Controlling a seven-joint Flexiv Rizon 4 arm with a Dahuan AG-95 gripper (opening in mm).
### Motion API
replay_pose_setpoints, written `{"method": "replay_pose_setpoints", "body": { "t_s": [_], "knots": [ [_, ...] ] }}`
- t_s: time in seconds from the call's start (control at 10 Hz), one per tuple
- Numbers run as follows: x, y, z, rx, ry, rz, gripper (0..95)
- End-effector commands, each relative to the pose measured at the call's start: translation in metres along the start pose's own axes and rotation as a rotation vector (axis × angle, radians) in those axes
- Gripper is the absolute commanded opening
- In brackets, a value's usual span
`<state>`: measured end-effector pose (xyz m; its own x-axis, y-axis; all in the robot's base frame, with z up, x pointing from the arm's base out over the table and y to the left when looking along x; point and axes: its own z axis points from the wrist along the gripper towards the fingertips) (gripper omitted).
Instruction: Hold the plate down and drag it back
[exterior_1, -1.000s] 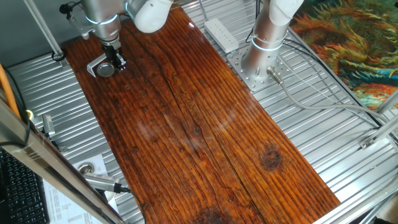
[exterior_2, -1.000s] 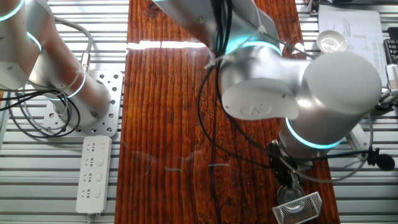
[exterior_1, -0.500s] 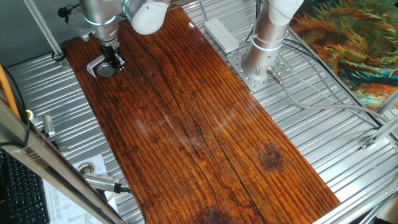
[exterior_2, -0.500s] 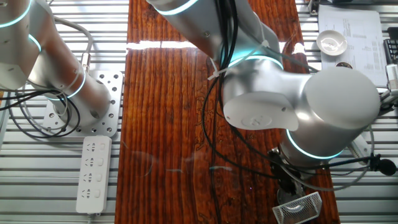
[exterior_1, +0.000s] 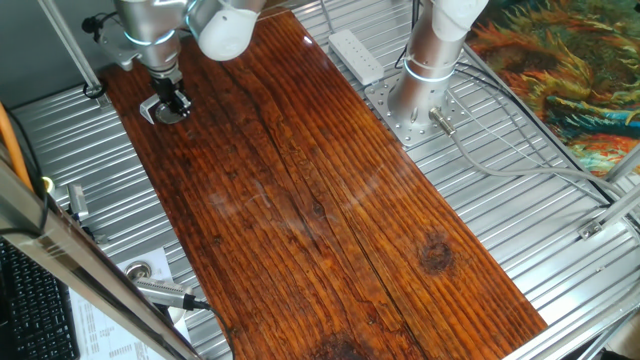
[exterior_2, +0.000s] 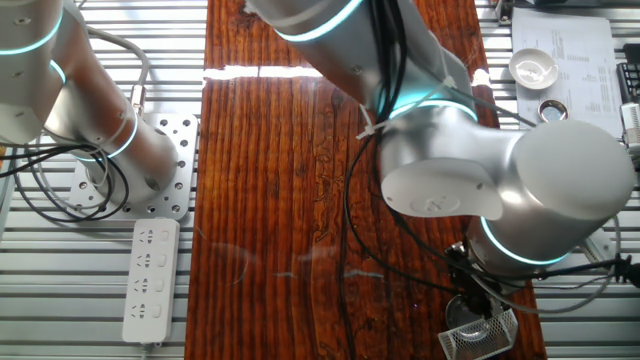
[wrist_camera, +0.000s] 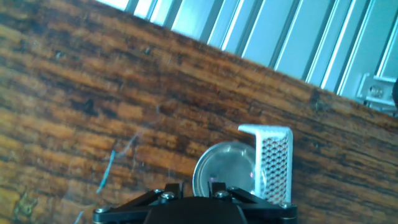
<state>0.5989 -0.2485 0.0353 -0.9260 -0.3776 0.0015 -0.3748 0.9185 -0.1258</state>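
Right now, starting from the left of one fixed view, I have the gripper (exterior_1: 171, 103) down at the far left corner of the wooden table (exterior_1: 310, 190), planted on the plate (exterior_1: 172, 115). A bent silver bracket (exterior_1: 152, 106) hugs the plate on its left side, touching or nearly so. From this angle I cannot make out the jaws; the black fingertips blur into the disc under them. Further right on the metal frame lie a white power strip (exterior_1: 357, 54) and the round base of a second arm (exterior_1: 418, 95).

From the other fixed view, that second arm's base (exterior_2: 150, 165) and the power strip (exterior_2: 150, 280) sit on the left, and my own arm's big wrist joint (exterior_2: 510, 200) fills the right. It hides most of the gripper (exterior_2: 476, 305), so again I cannot tell the jaw gap. Below it I see the bracket's perforated face (exterior_2: 480, 333) at the table's bottom right corner. The plate is partly visible here.

On the hand view the wood runs across the left. The plate (wrist_camera: 225, 174) shows right of centre, directly ahead of the gripper body at the bottom edge, with the perforated bracket (wrist_camera: 273, 165) standing upright against the plate's right side. The fingertips are just in frame.
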Motion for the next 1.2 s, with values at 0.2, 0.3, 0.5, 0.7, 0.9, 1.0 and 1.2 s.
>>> {"method": "replay_pose_setpoints", "body": {
  "t_s": [0.2, 0.3, 0.5, 0.7, 0.9, 1.0, 1.2],
  "knots": [
    [0.001, 0.001, 0.005, 0.001, 0.000, -0.010, 19.0],
    [0.001, 0.001, 0.007, 0.002, 0.003, -0.013, 19.0],
    [0.001, 0.001, 0.009, 0.004, -0.002, -0.013, 19.0],
    [0.001, 0.001, 0.009, 0.006, -0.005, -0.009, 19.0],
    [0.001, -0.001, 0.011, 0.007, -0.004, -0.012, 19.0],
    [0.001, -0.001, 0.012, 0.007, -0.005, -0.013, 19.0],
    [0.001, 0.000, 0.013, 0.005, -0.006, -0.014, 19.0]
  ]
}}
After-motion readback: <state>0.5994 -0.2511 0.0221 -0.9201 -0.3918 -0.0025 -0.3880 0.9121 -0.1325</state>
